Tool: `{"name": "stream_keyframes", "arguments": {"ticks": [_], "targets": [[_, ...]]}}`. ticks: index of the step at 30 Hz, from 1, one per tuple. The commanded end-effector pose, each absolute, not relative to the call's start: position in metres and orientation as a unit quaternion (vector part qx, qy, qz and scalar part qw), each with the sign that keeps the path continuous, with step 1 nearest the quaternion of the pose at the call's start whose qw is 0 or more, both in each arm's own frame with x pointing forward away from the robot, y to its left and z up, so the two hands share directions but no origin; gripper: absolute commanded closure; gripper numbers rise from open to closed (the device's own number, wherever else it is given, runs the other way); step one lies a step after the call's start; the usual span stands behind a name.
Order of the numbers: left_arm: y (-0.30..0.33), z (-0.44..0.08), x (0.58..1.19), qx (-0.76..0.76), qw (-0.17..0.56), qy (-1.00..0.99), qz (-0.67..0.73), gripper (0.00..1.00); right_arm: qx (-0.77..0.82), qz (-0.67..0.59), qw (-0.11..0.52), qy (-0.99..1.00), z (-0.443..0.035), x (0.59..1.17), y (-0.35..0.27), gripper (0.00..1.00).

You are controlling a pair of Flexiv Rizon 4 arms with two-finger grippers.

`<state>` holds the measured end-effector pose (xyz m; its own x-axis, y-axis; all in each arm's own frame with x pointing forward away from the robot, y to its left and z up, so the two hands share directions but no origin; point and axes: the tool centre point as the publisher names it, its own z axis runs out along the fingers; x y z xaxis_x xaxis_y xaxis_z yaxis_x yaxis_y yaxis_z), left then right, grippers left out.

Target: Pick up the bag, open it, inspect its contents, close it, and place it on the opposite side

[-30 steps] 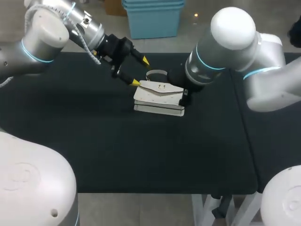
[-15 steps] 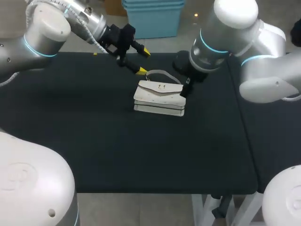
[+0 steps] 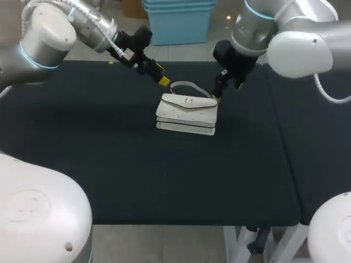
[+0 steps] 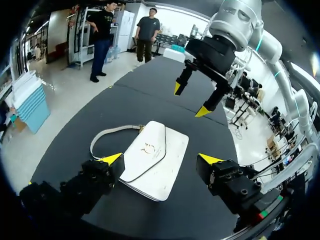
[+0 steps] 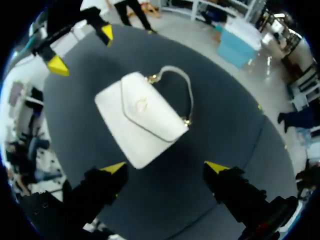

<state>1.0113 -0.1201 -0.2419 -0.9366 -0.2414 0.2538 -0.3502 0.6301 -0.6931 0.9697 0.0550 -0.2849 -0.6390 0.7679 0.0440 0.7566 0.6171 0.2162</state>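
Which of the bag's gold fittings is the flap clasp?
The gold clasp in the middle of the white flap of the bag. The other two are rings at its top corners, where the strap ends join.

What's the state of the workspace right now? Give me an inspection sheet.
Surface: black matte table top, flat, in two adjoining sections.
Job's things: white rectangular flap handbag lying flat, flap closed, pale strap looped toward the far edge.
Clutter: tiny yellow mark near the far edge, too small to identify.
Hands: left hand open, above the table beside the strap; right hand open, above the bag's other end; neither touches the bag.
Cables: white cable along the left arm's wrist.
Surroundings: stacked blue bins beyond the far edge; people standing in the room.
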Motion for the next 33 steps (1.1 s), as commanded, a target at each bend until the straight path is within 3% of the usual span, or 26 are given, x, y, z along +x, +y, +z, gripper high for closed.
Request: {"name": "stream_keyframes", "arguments": {"ticks": [1, 18, 23, 33], "targets": [[-0.119, -0.256, 0.999, 0.560, 0.159, -0.712, 0.393, 0.00, 0.652, 0.159, -0.136, 0.729, -0.284, 0.967, 0.053, 0.00], [-0.090, -0.271, 1.004, 0.652, 0.205, -0.605, 0.409, 0.00, 0.737, 0.235, -0.131, 0.621, -0.284, 0.950, 0.048, 0.00], [-0.088, -0.272, 1.006, 0.643, 0.186, -0.626, 0.399, 0.00, 0.757, 0.233, -0.098, 0.603, -0.290, 0.947, 0.048, 0.00], [-0.088, -0.272, 1.006, 0.643, 0.186, -0.626, 0.399, 0.00, 0.757, 0.233, -0.098, 0.603, -0.290, 0.947, 0.048, 0.00]]}}
